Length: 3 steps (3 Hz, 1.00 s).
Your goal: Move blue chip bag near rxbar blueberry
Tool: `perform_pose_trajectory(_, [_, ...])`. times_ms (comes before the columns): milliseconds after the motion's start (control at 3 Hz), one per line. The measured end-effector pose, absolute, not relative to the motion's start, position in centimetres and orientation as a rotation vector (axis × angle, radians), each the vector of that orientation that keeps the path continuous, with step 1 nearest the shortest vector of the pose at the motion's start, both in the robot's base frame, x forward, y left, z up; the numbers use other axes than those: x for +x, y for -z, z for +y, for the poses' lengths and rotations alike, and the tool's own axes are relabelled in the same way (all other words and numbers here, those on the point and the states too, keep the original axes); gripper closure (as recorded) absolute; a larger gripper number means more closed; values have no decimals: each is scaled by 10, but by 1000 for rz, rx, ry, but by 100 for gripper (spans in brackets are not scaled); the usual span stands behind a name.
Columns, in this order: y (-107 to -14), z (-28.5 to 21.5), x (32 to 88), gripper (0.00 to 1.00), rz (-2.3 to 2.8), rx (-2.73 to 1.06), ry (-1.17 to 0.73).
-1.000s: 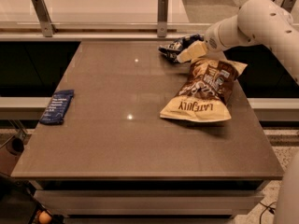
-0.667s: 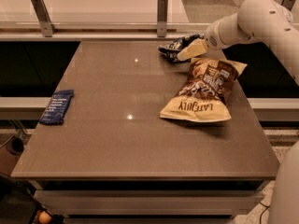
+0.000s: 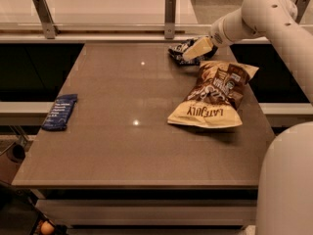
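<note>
Camera view: the cream two-finger gripper [image 3: 196, 50] sits on the small wrinkly dark blue foil chip bag [image 3: 178, 50] at the table's 1 o'clock.

The gripper covers the bag's right part, and I cannot tell whether it is clamped on the bag or only resting there. The white arm [image 3: 259, 12] comes in from 2 o'clock and is cut off at the frame's edge. The large tan-and-brown chip bag [image 3: 213, 96] lies flat at 3 o'clock, just beside the blue one. The flat dark blue rectangular bar wrapper [image 3: 59, 112] lies well apart at 9 o'clock, overhanging the edge, its white text too small to read. The brown matte table [image 3: 132, 151] shows two light glints; a pale counter with metal posts [image 3: 170, 16] runs behind it.
</note>
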<state>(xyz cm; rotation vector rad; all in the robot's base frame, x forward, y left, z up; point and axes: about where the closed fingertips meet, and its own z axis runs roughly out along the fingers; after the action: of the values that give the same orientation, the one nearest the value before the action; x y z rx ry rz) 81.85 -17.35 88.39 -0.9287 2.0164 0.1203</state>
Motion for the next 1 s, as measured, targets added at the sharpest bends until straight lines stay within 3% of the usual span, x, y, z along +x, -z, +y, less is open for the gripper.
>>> perform_pose_trajectory(667, [-853, -156, 838, 0, 2091, -1021, -192])
perform_pose_trajectory(1000, [-836, -146, 840, 17, 2144, -1078, -223])
